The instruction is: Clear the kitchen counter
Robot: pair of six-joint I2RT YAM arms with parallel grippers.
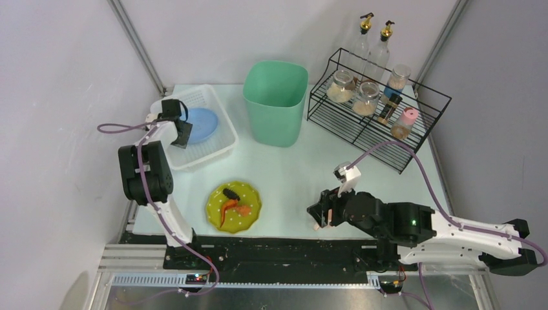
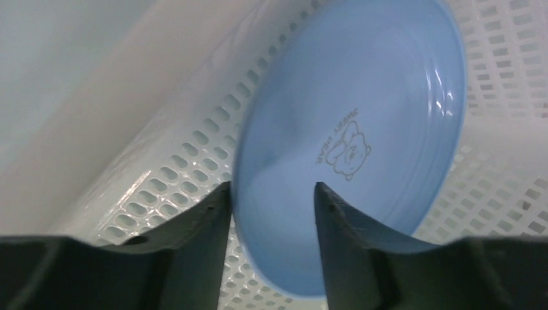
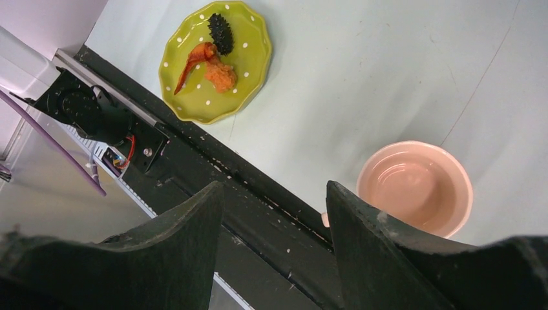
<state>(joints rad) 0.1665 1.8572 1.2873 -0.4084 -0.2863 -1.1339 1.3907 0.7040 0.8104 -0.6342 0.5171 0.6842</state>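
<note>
Over the white basket, hovers with left gripper partly spread astride the blue plate inside, holds right gripper wide, empty, beside the pink bowl.

kitchen counter: smooth, matt
basket: perforated white plastic, slight sheen
blue plate: smooth, glossy
pink bowl: glossy
green plate: shiny, smooth
wire rack: black metal wire

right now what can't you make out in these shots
- Right wrist: near edge of the bowl is cut off by a finger.
- Top view: that bowl sits almost wholly under the right arm.
- Left wrist: the plate has its lower rim behind the fingers, and its left edge is blurred.
- Top view: jar contents in the rack are too small to name.
</note>
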